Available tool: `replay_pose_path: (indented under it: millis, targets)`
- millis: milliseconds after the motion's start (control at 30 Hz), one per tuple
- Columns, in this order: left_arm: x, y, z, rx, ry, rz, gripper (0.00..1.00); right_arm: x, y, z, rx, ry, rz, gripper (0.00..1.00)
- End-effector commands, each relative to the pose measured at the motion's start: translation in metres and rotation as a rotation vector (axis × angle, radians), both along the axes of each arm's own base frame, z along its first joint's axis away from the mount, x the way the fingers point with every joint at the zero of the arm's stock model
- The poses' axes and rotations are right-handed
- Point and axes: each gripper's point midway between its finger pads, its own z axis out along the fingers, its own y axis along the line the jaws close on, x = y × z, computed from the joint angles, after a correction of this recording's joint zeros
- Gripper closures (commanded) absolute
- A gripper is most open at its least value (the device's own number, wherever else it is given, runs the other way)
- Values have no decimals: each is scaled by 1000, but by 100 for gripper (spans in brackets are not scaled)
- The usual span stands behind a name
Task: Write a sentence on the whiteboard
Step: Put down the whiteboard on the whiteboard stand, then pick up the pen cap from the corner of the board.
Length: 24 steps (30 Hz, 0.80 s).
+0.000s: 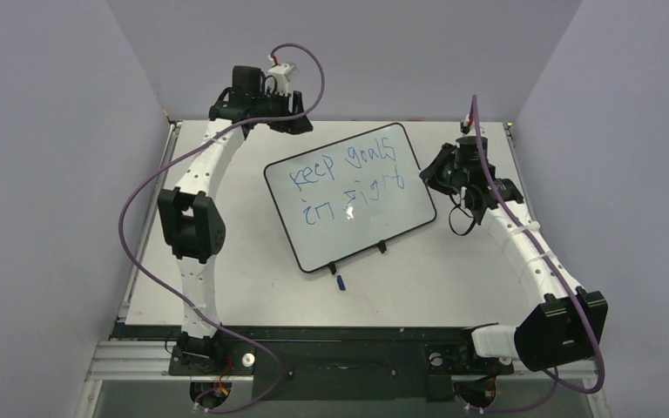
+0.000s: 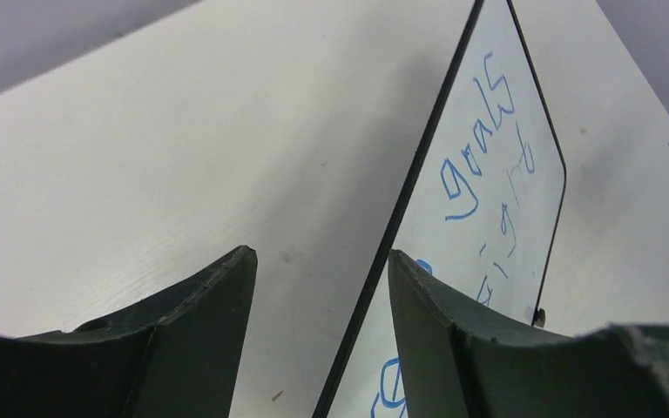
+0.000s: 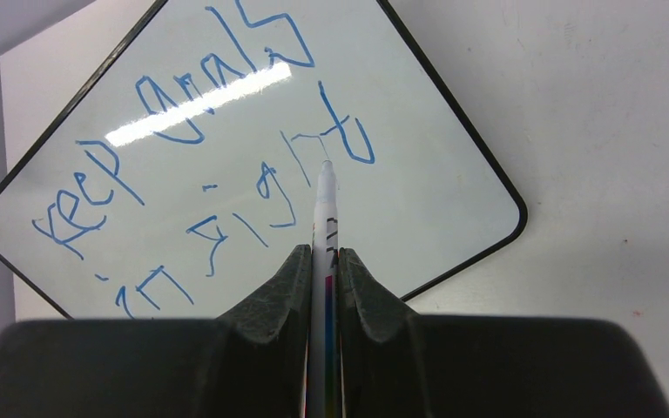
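Because the whiteboard (image 1: 348,246) stands propped up on the table (image 1: 226,279), turned at an angle near the middle with its two clip feet (image 1: 381,247) on the long edge nearest the arm bases, each arm meets it from its own side. The sentence (image 1: 346,183) runs across it in uneven blue letters, two lines reading "keep goals" and "in sight", so the writing looks finished or nearly so. The right gripper (image 3: 324,257) is pinched tight on a white marker (image 3: 325,205). The barrel runs straight out between the fingers, so the tip leads and the wrist camera looks along it. The tip points at the last letters of "sight", but whether it touches the board cannot be told. From above, that gripper hangs just beside the rim at the middle of the board's right edge. The left gripper (image 2: 320,254) hovers over bare table beyond the far left corner, its fingers standing apart with nothing between them. The board's black rim passes below it, and it is moving high above the table, not touching the board. A small blue thing (image 1: 341,283), likely the marker's cap, lies on the table just beside the nearer clip foot. Open table spreads to the left of the board and toward the arm bases. The strip between the board and the right arm is narrower, and grey walls (image 1: 52,174) close in on both sides and behind.
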Motion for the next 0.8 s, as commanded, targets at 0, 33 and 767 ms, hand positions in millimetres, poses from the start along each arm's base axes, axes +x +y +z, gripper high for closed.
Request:
replay_pose_path:
  millis: [0, 33, 767]
  targets:
    - [12, 28, 84, -5, -184, 210, 46, -2, -6, 24, -3, -69, -11, 100]
    - [13, 33, 87, -1, -183, 248, 46, -2, -6, 25, -3, -73, -12, 100]
    - [-172, 87, 89, 38, -407, 674, 12, -19, -16, 48, -13, -136, -37, 100]
